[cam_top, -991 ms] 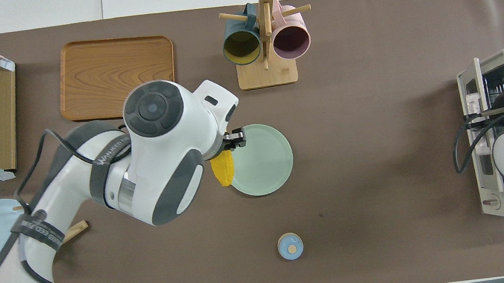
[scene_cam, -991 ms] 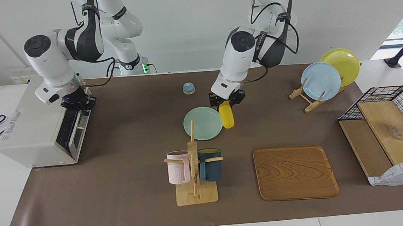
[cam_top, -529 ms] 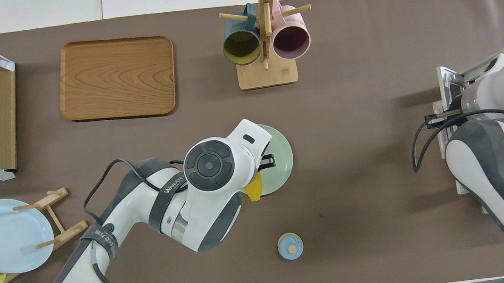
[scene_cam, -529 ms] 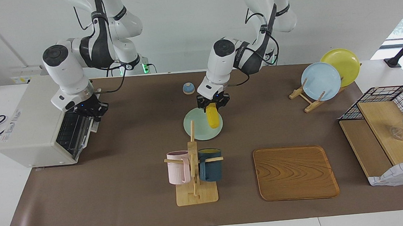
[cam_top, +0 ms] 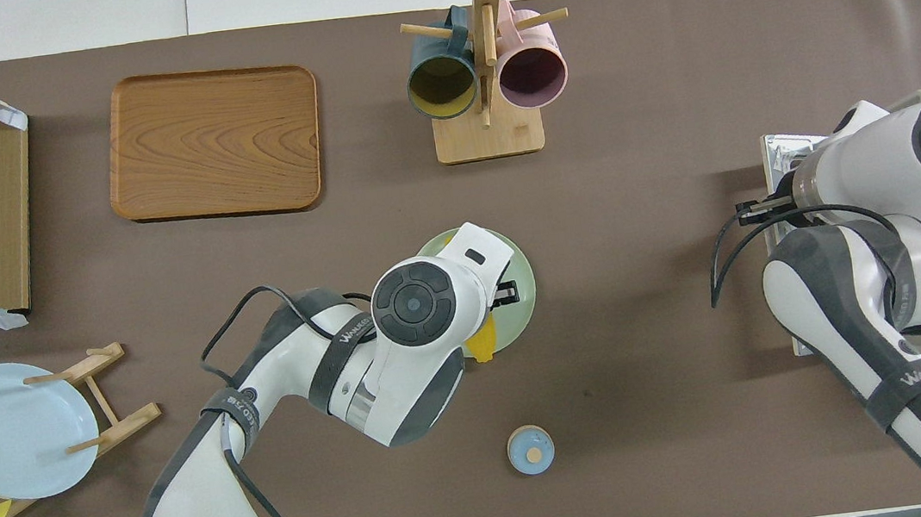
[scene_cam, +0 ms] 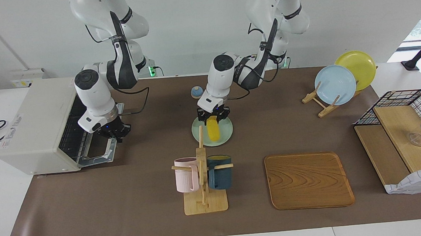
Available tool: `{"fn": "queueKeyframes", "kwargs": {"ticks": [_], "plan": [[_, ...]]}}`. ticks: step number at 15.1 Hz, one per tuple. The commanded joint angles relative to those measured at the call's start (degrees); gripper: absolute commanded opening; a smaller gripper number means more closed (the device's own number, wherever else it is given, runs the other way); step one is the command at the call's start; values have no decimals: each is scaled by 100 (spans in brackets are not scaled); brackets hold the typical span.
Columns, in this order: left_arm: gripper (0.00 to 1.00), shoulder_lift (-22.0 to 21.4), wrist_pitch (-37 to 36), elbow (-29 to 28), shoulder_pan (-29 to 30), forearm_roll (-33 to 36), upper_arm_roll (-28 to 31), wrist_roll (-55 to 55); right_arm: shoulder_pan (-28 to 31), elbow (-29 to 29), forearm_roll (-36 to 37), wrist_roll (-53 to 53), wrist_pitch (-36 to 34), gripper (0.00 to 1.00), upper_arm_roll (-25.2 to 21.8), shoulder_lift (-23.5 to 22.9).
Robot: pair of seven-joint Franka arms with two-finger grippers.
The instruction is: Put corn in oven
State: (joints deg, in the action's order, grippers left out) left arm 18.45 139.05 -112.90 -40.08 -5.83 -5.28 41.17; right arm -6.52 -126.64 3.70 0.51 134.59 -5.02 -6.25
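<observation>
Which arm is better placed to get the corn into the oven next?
Left. The left gripper is right at the corn, over the green plate. The right gripper is down at the oven by its open door, apart from the corn.

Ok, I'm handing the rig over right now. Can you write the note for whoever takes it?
Left claw: at the middle of the corn, over the green plate mid-table. I cannot tell whether the corn is gripped or already resting on the plate.
Right claw: shut, at the outer edge of the oven door.
Oven: at the right arm's end of the table.
Done: door is swung down, open.
Left: carry the corn to the oven, set it inside, and clear the right claw from the door if it blocks the way.
</observation>
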Motion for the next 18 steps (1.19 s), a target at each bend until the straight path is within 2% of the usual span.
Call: {"fn": "queueKeyframes", "kwargs": {"ticks": [1, 4, 6, 9, 12, 13, 14, 15, 18], "plan": [[100, -35, -62, 40, -80, -76, 106, -38, 46, -1, 87, 63, 243, 0, -60, -235], [100, -253, -316, 84, 122, -76, 141, -100, -60, -1, 87, 352, 313, 0, -52, -315], [100, -517, -1156, 416, 630, -59, 133, -449, -226, -1, 87, 528, 314, 0, -52, -315], [100, -632, -2423, 1137, 1456, -33, 141, -1196, -341, 16, 35, 845, 287, 0, -17, -315], [100, -842, -3162, 1542, 2186, 72, 150, -1768, -709, 375, -736, 994, 121, 0, 45, -403], [100, -939, -3356, 1612, 2397, 221, 141, -1900, -867, 559, -870, 1134, -97, 4, 36, -421], [100, -1062, -3532, 1639, 2530, 370, 141, -2024, -964, 735, -871, 1249, -300, 52, 36, -438], [100, -1211, -3690, 1631, 2679, 442, 141, -2190, -1000, 928, -862, 1320, -502, 61, 36, -447], [100, -1607, -4358, 1631, 3110, 503, 141, -2612, -1263, 2059, -695, 1347, -1878, 58, 45, -683]]}}
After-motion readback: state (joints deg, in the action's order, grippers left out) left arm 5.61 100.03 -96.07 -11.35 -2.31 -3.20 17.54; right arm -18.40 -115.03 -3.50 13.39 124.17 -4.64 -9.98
